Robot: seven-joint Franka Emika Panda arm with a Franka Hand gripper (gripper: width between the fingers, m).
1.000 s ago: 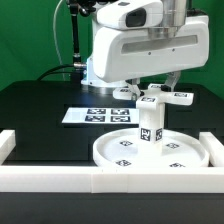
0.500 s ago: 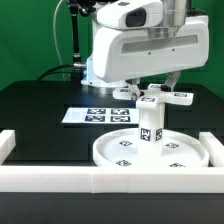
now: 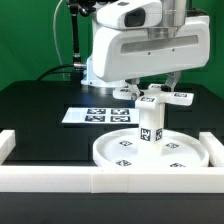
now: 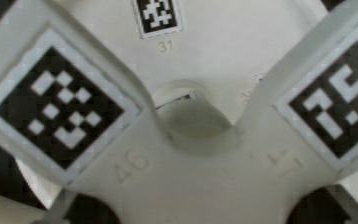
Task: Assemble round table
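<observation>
The large rimmed disc [image 3: 118, 156] lies flat on the black table. The short cylindrical leg [image 3: 150, 124] stands upright on its middle. The cross-shaped foot piece [image 3: 160, 97] sits level on top of the leg. My gripper [image 3: 155, 90] comes straight down onto the foot piece and is shut on it. In the wrist view the foot piece [image 4: 194, 80] fills the picture, with tags on its arms and its round hub in the middle. My gripper [image 4: 194, 208] flanks the hub, and the fingertips barely show at the picture's edge.
The marker board [image 3: 92, 115] lies behind the disc towards the exterior view's left. Long white bars border the work area at the front [image 3: 60, 178] and at the sides [image 3: 217, 150]. The robot's base stands behind.
</observation>
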